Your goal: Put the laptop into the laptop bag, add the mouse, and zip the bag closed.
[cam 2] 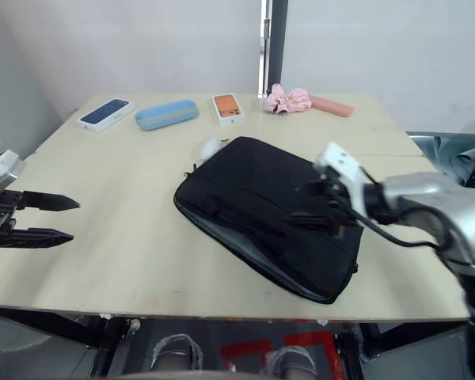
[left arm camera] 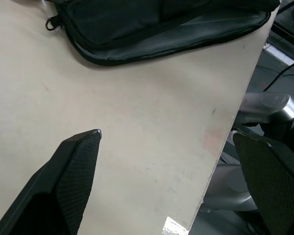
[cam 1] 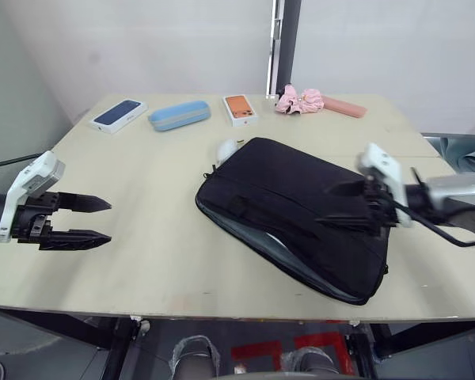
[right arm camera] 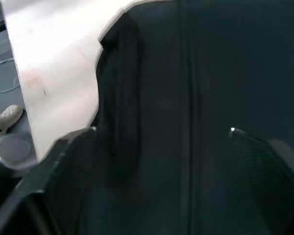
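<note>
Apparently the bag's long side is still gaping: along the near edge of the laptop bag (cam 1: 297, 214) a grey band shows inside the open seam, which looks like the laptop (cam 1: 257, 233) already slid in, though too little shows to be sure. The right gripper (cam 1: 344, 207) hangs released over the bag's right end, fingers spread above the black fabric and grasping nothing. The white mouse (cam 1: 226, 148) sits well to the left of that gripper, touching the bag's far left corner, and the step in hand is likely backing the gripper away to the right. To do that well, lift clear of the fabric. The left gripper (cam 1: 97, 219) waits spread and empty over bare table (cam 1: 142, 253), the bag well off to its right. The bag's handles and zip pull near the right gripper are hard to make out
</note>
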### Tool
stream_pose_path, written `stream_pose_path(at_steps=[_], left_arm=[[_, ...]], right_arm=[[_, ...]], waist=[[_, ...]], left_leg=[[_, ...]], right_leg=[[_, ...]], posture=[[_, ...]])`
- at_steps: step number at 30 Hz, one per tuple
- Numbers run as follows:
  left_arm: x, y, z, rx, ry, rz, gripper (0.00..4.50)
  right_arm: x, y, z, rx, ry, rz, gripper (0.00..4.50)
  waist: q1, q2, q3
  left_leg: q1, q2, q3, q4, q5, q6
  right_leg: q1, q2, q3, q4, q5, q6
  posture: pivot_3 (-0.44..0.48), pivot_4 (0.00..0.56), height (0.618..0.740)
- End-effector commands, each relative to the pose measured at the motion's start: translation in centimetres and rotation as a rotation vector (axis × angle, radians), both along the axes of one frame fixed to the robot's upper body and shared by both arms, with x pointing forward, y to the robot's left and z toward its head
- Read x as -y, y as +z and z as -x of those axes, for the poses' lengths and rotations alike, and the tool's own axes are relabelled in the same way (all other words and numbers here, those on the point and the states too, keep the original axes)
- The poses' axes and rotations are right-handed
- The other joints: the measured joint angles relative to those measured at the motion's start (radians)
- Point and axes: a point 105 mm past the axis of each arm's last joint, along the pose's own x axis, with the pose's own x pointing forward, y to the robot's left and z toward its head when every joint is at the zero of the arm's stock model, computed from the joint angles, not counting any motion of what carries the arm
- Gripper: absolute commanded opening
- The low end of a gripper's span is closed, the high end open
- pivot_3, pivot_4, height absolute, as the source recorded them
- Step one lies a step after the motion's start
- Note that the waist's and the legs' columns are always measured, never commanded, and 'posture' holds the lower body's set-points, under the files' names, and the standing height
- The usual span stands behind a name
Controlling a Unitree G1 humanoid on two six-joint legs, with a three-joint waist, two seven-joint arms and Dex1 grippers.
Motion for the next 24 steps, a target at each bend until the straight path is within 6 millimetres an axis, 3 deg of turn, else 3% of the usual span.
stream_pose_path(at_steps=[1,5,7,11,17,21,24], left_arm=[[-1.1,0.2,0.6,0.009,0.029,0.007,4.5],[-2.0,0.5,0.8,-0.004,0.089,0.057,4.5],[-2.5,0.3,0.7,-0.01,0.107,0.052,4.5],[-2.8,0.0,0.0,-0.013,0.114,0.062,4.5],[-2.5,-0.3,-1.5,-0.013,0.075,0.042,4.5],[-1.2,-1.2,-4.4,0.048,0.039,0.038,4.5],[-0.2,-3.3,-7.6,0.168,-0.008,-0.082,4.5]], right_arm=[[2.2,2.1,2.0,0.054,-0.056,-0.022,4.48],[5.7,2.6,4.0,0.088,-0.213,-0.041,4.48],[6.5,2.7,4.9,0.125,-0.254,-0.039,4.48],[6.4,2.5,6.0,0.143,-0.279,-0.011,4.48],[5.5,1.5,6.2,0.106,-0.259,0.004,4.48],[4.5,0.4,6.2,0.081,-0.224,0.023,4.48],[3.9,0.3,6.2,0.093,-0.217,-0.036,4.48]], waist=[[-0.004,0.0,0.0],[-0.003,-0.001,-0.001],[-0.001,-0.001,-0.001],[-0.001,-0.002,-0.001],[0.0,-0.001,-0.002],[0.011,0.0,-0.004],[0.023,0.001,-0.006]], left_leg=[[0.001,0.0,0.001,0.0,0.0,0.0],[0.002,0.0,0.001,0.0,0.0,0.001],[0.002,0.0,0.002,0.0,0.0,0.001],[0.004,0.0,0.002,0.001,0.0,0.001],[0.005,0.0,0.002,0.001,0.0,0.001],[0.005,0.0,0.002,0.001,0.0,0.001],[0.004,-0.001,0.002,0.001,0.0,0.001]], right_leg=[[0.0,0.0,0.0,0.0,0.0,0.0],[0.001,0.0,0.001,0.0,0.0,0.0],[0.001,0.0,0.001,0.0,0.0,0.0],[0.001,0.0,0.002,0.001,0.0,0.001],[0.001,0.0,0.003,0.002,-0.001,0.001],[0.001,0.0,0.003,0.002,-0.001,0.001],[0.001,-0.001,0.003,0.003,-0.001,0.001]], posture=[[0.0,0.15,0.74],[0.0,0.15,0.74],[0.0,0.15,0.74],[0.0,0.15,0.74],[0.0,0.15,0.74],[0.0,0.15,0.74],[0.0,0.15,0.74]])
